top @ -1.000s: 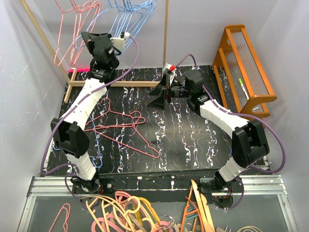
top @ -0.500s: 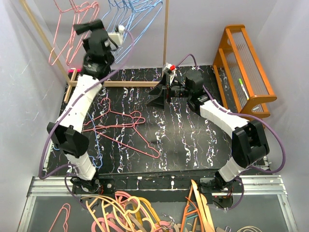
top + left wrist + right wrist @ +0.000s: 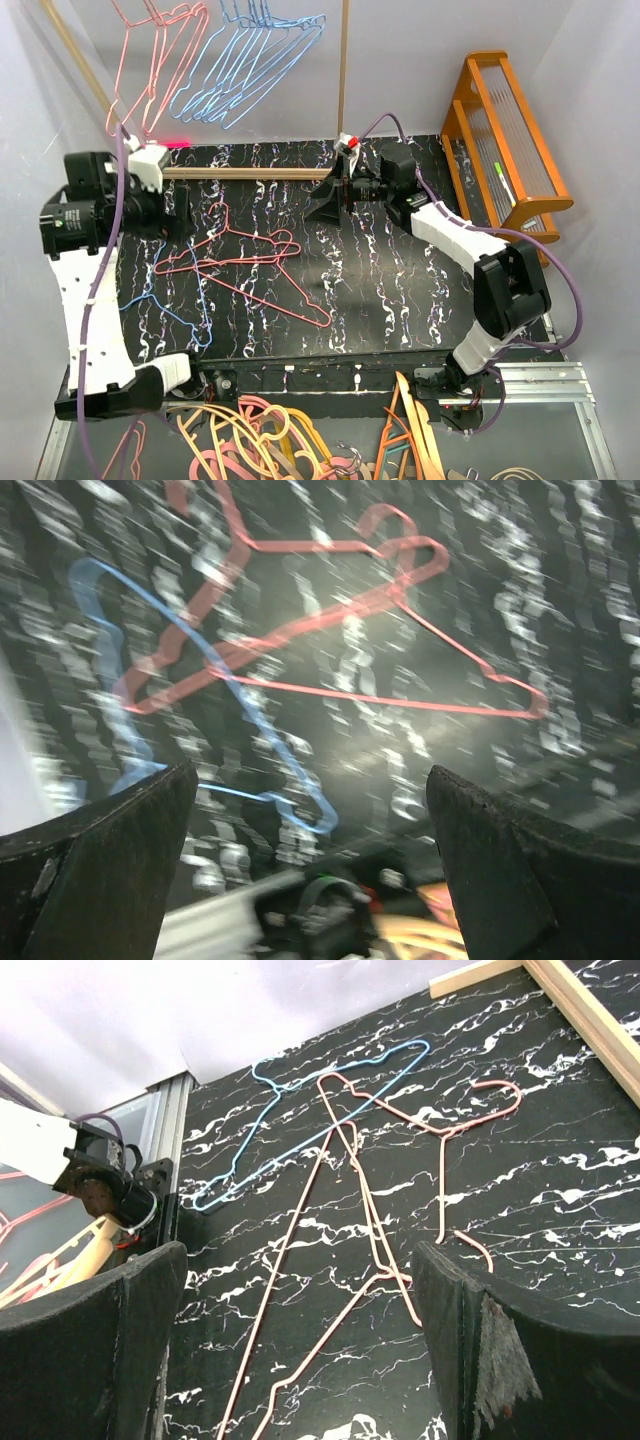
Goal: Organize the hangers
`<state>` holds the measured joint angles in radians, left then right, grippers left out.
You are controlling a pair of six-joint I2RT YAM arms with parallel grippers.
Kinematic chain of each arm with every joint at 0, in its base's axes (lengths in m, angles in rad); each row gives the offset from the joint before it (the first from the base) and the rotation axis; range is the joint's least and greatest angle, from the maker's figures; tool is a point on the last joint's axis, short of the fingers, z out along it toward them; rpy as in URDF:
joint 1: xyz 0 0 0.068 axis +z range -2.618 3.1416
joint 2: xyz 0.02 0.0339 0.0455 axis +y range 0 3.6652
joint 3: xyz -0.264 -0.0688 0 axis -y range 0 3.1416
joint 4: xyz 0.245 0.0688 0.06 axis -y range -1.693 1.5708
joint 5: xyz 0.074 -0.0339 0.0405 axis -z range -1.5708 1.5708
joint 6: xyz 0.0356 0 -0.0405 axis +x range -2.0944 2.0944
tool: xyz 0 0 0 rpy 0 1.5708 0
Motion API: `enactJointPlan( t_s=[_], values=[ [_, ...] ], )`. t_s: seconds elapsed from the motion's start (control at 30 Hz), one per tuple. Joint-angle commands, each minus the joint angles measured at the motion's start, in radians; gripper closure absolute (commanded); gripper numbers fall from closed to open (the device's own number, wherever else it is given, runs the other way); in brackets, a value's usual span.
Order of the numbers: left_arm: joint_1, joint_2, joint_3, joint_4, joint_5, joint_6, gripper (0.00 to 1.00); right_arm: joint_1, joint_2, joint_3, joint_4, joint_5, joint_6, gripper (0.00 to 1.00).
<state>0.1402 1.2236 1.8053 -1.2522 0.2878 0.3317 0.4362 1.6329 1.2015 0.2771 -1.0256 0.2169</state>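
Thin wire hangers hang from the wooden rack's top rail: pink ones (image 3: 160, 50) on the left, blue ones (image 3: 250, 60) beside them. Two pink hangers (image 3: 262, 297) lie tangled on the black marble table, and a blue hanger (image 3: 172, 310) lies to their left. The left wrist view shows them blurred, pink (image 3: 330, 693) and blue (image 3: 255, 720); the right wrist view shows them sharply, pink (image 3: 363, 1190) and blue (image 3: 300, 1140). My left gripper (image 3: 175, 215) (image 3: 310, 880) is open and empty above the table's left side. My right gripper (image 3: 330, 200) (image 3: 300, 1350) hovers open and empty over the table's back middle.
The rack's wooden post (image 3: 343, 60) and base bar (image 3: 250, 173) stand at the table's back. An orange wooden stand (image 3: 510, 140) sits at the right. A pile of thicker orange, pink and cream hangers (image 3: 260, 440) lies in front of the arm bases.
My left gripper opened at the rack's rail, leaving a blue hanger hanging there, then swung down and back from the rack over the table. The right arm has barely moved.
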Motion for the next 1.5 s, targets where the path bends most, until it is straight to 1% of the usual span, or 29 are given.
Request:
enactJointPlan(
  t_s=[0.0, 0.07, 0.13, 0.2, 0.27, 0.33, 0.4, 0.5, 0.53, 0.6, 0.67, 0.77, 0.83, 0.93, 1.0, 1.07, 1.13, 1.2, 1.27, 1.33, 1.4, 1.47],
  values=[
    [0.039, -0.071, -0.251, -0.006, 0.385, -0.227, 0.03, -0.002, 0.027, 0.083, -0.088, -0.031, -0.092, 0.01],
    [0.041, -0.079, -0.340, 0.040, 0.372, -0.316, 0.03, 0.000, 0.036, 0.100, -0.160, -0.001, -0.172, 0.02],
    [0.094, -0.033, -0.431, 0.007, 0.387, -0.367, 0.03, 0.014, 0.040, 0.111, -0.237, 0.025, -0.268, 0.02],
    [0.163, 0.024, -0.517, -0.042, 0.439, -0.381, 0.03, 0.040, 0.045, 0.115, -0.297, 0.058, -0.391, 0.02],
    [0.234, 0.058, -0.563, -0.058, 0.527, -0.351, 0.03, 0.065, 0.068, 0.121, -0.316, 0.074, -0.486, 0.02],
    [0.281, 0.079, -0.547, -0.029, 0.528, -0.350, 0.03, 0.085, 0.122, 0.132, -0.265, 0.066, -0.516, 0.02],
    [0.358, 0.102, -0.513, -0.007, 0.507, -0.350, 0.03, 0.113, 0.210, 0.177, -0.222, 0.069, -0.524, 0.01],
    [0.510, 0.161, -0.458, -0.021, 0.485, -0.321, 0.03, 0.175, 0.390, 0.367, -0.300, 0.133, -0.589, 0.02],
    [0.548, 0.176, -0.437, -0.027, 0.472, -0.303, 0.03, 0.194, 0.452, 0.462, -0.322, 0.160, -0.613, 0.04],
    [0.591, 0.187, -0.405, -0.031, 0.475, -0.294, 0.03, 0.226, 0.576, 0.596, -0.349, 0.215, -0.634, 0.05],
    [0.594, 0.171, -0.400, -0.011, 0.462, -0.306, 0.03, 0.253, 0.679, 0.719, -0.347, 0.280, -0.641, 0.05],
    [0.593, 0.165, -0.391, 0.005, 0.366, -0.350, 0.03, 0.286, 0.839, 0.885, -0.327, 0.407, -0.598, 0.04],
    [0.593, 0.189, -0.343, 0.008, 0.326, -0.343, 0.03, 0.303, 0.915, 0.978, -0.338, 0.475, -0.602, 0.04],
    [0.593, 0.217, -0.259, 0.037, 0.203, -0.304, 0.03, 0.319, 0.984, 1.058, -0.411, 0.535, -0.648, 0.03],
    [0.592, 0.269, -0.211, -0.012, 0.179, -0.225, 0.03, 0.319, 0.979, 1.031, -0.438, 0.553, -0.670, 0.05],
    [0.590, 0.309, -0.192, -0.059, 0.189, -0.153, 0.03, 0.316, 0.935, 0.928, -0.437, 0.564, -0.710, 0.08],
    [0.563, 0.336, -0.190, -0.084, 0.172, -0.104, 0.03, 0.311, 0.887, 0.842, -0.434, 0.572, -0.729, 0.12],
    [0.504, 0.343, -0.199, -0.079, 0.119, -0.081, 0.03, 0.300, 0.842, 0.771, -0.439, 0.570, -0.730, 0.17],
    [0.402, 0.331, -0.223, -0.056, 0.023, -0.064, 0.03, 0.287, 0.809, 0.716, -0.465, 0.574, -0.733, 0.22],
    [0.307, 0.325, -0.251, -0.053, -0.015, -0.055, 0.03, 0.270, 0.771, 0.670, -0.502, 0.609, -0.737, 0.27],
    [0.274, 0.339, -0.265, -0.073, 0.008, -0.049, 0.03, 0.256, 0.741, 0.623, -0.527, 0.635, -0.747, 0.33],
    [0.261, 0.360, -0.272, -0.089, -0.004, -0.029, 0.03, 0.231, 0.690, 0.572, -0.541, 0.670, -0.749, 0.35]
  ],
)
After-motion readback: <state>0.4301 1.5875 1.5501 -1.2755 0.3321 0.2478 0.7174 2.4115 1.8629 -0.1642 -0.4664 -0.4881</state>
